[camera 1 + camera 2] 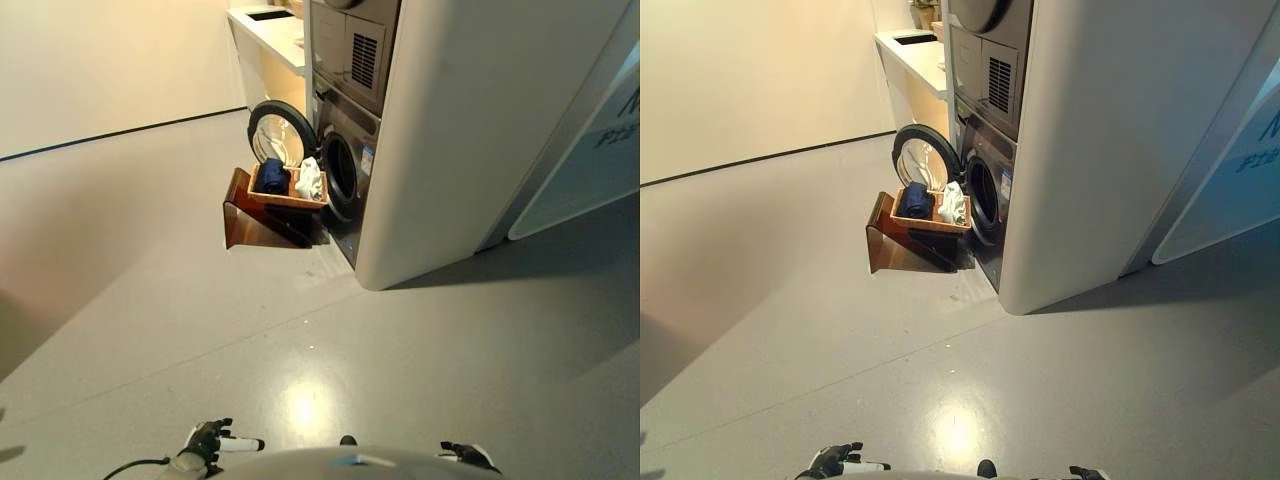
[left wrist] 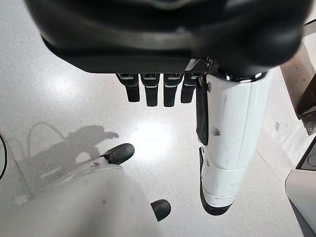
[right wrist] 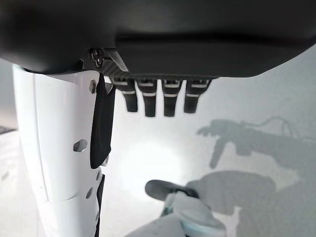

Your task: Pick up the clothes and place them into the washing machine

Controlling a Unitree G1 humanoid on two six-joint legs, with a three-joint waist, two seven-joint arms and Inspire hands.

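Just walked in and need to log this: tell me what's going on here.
Nothing is being handled yet. The robot stands back on the open floor, both hands empty: the left hand and right hand hang open over the floor. Ahead, the washing machine has its round door swung open. Right in front of it a wooden basket on a brown stand holds a dark blue garment and a white garment, still waiting to be loaded.
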